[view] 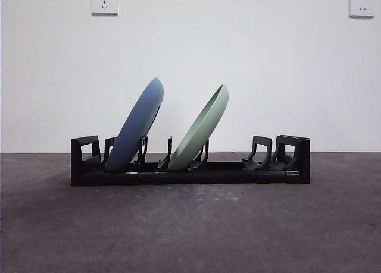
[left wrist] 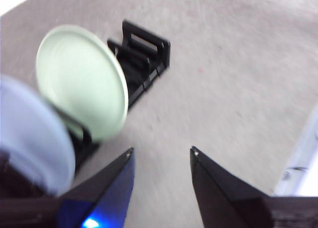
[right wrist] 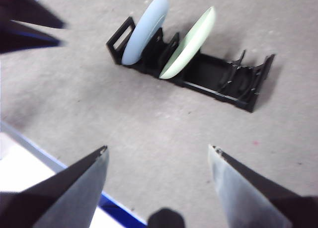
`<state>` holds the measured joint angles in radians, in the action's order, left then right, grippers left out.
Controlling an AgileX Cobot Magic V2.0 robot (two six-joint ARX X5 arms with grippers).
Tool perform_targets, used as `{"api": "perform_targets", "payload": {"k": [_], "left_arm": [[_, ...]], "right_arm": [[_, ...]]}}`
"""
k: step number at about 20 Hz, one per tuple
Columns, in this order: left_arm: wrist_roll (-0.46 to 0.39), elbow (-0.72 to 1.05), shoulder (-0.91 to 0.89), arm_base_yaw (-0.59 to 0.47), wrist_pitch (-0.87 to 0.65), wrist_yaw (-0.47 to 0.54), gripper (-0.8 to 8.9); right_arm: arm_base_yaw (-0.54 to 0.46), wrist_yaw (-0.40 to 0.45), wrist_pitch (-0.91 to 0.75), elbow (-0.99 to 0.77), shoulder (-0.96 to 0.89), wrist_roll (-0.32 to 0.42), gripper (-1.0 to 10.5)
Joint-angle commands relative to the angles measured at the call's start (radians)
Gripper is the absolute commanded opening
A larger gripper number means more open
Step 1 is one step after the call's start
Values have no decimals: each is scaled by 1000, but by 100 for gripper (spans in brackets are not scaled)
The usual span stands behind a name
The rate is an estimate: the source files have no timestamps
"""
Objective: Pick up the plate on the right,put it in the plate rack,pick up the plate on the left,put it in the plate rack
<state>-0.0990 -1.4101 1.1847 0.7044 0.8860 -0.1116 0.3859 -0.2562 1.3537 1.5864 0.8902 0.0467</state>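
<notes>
The long black plate rack (view: 238,173) lies across the middle of the grey table. A blue plate (view: 138,125) leans in its left slots and a pale green plate (view: 201,129) leans in the slots beside it. The left wrist view shows the green plate (left wrist: 82,79), the blue plate (left wrist: 30,133) and the rack (left wrist: 146,49) close by; my left gripper (left wrist: 162,156) is open, off to the side of them, holding nothing. My right gripper (right wrist: 157,149) is open and high above the table, looking down on the rack (right wrist: 218,81), the blue plate (right wrist: 145,28) and the green plate (right wrist: 190,41).
The rack's right-hand slots (view: 265,154) hold nothing. A white wall with two sockets (view: 105,0) stands behind the table. The other arm's dark jaws (right wrist: 27,27) show at a corner of the right wrist view. The table's edge (right wrist: 44,161) runs near my right gripper.
</notes>
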Motion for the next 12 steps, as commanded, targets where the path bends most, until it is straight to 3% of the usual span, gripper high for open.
{"api": "perform_targets", "payload": {"k": [1,6,10,12], "left_arm": [[25,-2,-90,3,93,-1,189],[47,-2,-247,3,209,-1,189],[47,-2,-304,3,232,-1,185],[47,-2,-308,3,240,-1,182]], "right_arm": [[0,-49,24,-24,3,15,343],[0,-115,24,-97,3,37,342],[0,-115,24,-103,10,37,338],[0,-115,24,-103,10,37,194]]}}
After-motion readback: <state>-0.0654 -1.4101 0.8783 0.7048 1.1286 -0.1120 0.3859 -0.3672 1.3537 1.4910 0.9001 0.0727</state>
